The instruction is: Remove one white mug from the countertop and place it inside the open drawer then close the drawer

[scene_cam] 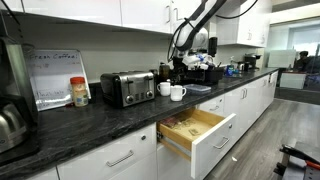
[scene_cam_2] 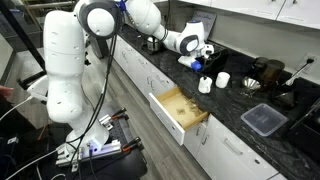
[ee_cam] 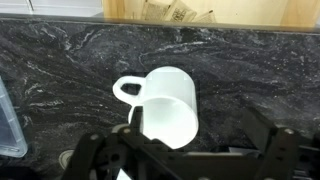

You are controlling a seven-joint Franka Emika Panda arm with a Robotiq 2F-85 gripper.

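The gripper (ee_cam: 190, 150) hovers with jaws spread wide and empty over the white mug (ee_cam: 170, 105). The mug is a smooth glazed cylinder with a loop handle, and it stands upright on the countertop (ee_cam: 60, 60) (dark stone, pale veins). Nearby the drawer (scene_cam: 200, 128) stands open, with a flat white front and a light wood interior.

Arm (scene_cam_2: 140, 14) stretched out, wrist (scene_cam_2: 182, 42) tilted down; fingers (ee_cam: 98, 156) spread wide (both seen in wrist view).

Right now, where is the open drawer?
In an exterior view, the drawer stands pulled out under the countertop, just below a white mug.
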